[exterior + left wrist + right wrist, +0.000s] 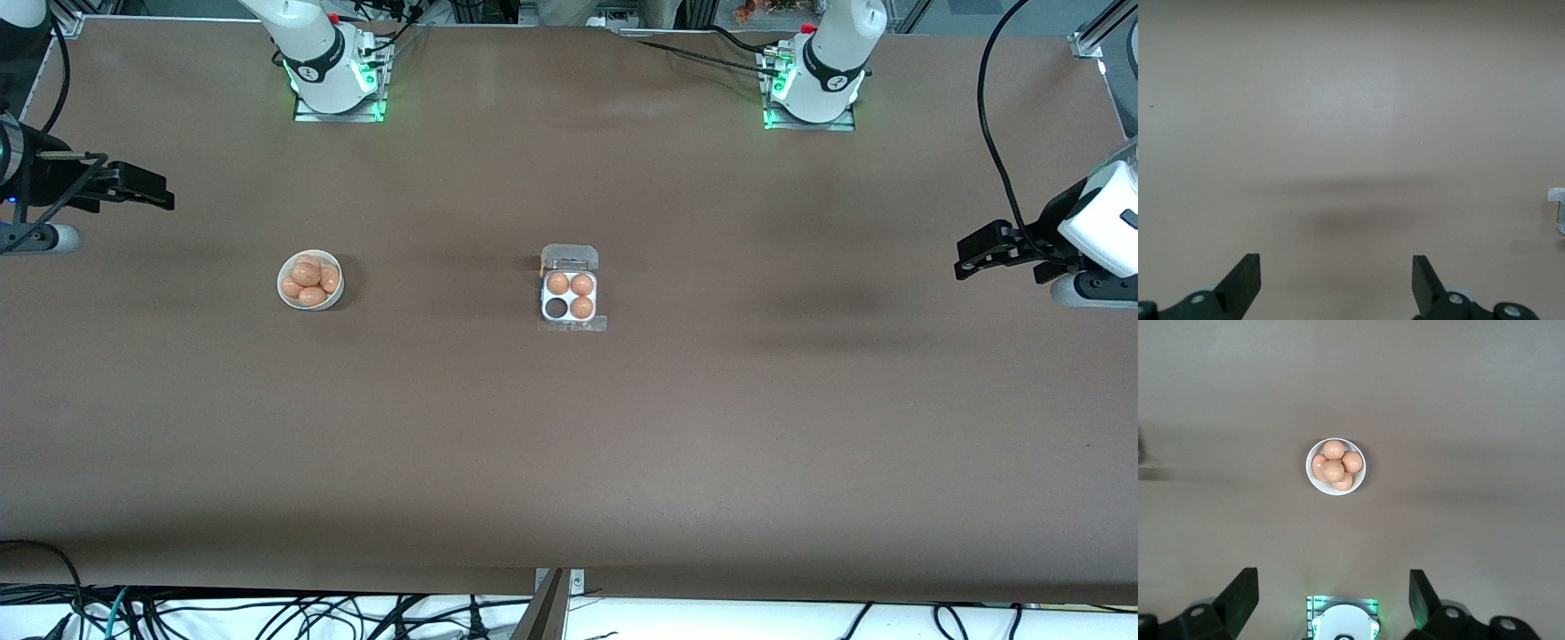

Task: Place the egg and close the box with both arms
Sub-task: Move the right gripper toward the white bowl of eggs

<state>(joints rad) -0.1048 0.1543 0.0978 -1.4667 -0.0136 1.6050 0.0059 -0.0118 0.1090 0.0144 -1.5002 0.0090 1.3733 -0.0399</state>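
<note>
My left end effector [1336,280] and right end effector [1333,597] both hang over the surface [569,444], fingers apart. The box [570,296] lies open with one cell empty.

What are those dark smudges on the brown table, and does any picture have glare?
Front view: soft dark patches on the table look like arm shadows. Left wrist view: a blurry shadow band lies above the open left gripper, under a pale sheen. Right wrist view: soft shadow bands left and right of the bowl; right gripper open.
</note>
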